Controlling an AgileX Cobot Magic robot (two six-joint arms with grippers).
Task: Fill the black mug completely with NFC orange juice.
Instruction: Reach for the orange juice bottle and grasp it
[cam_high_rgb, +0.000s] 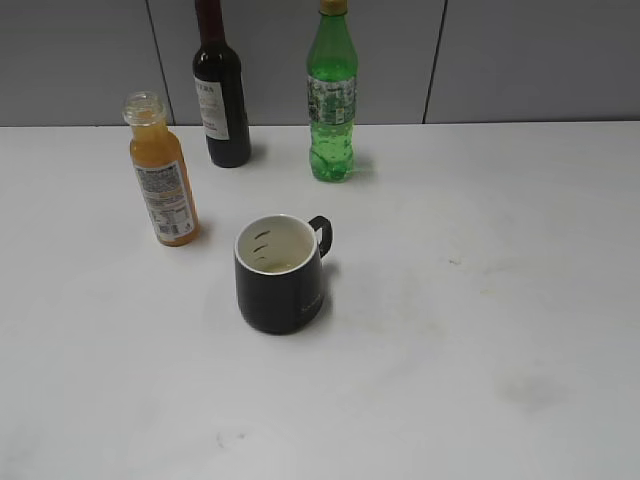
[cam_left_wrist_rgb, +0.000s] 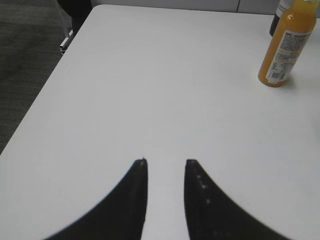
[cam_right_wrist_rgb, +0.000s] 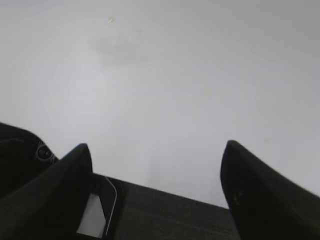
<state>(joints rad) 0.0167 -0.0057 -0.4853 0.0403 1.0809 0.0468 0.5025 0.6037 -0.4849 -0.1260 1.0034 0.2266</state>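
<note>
The black mug (cam_high_rgb: 280, 277) stands mid-table, its handle pointing back right, its white inside showing only a little pale residue at the bottom. The NFC orange juice bottle (cam_high_rgb: 163, 173) stands upright and capless to the mug's back left. It also shows in the left wrist view (cam_left_wrist_rgb: 287, 45) at the far right. My left gripper (cam_left_wrist_rgb: 165, 162) is partly open and empty, well above bare table well short of the bottle. My right gripper (cam_right_wrist_rgb: 157, 147) is wide open and empty at the table's edge. Neither gripper shows in the exterior view.
A dark wine bottle (cam_high_rgb: 220, 88) and a green plastic bottle (cam_high_rgb: 331, 98) stand at the back by the grey wall. The white table (cam_high_rgb: 480, 300) has faint stains on its right side. Dark floor lies beyond the table's left edge (cam_left_wrist_rgb: 30, 60).
</note>
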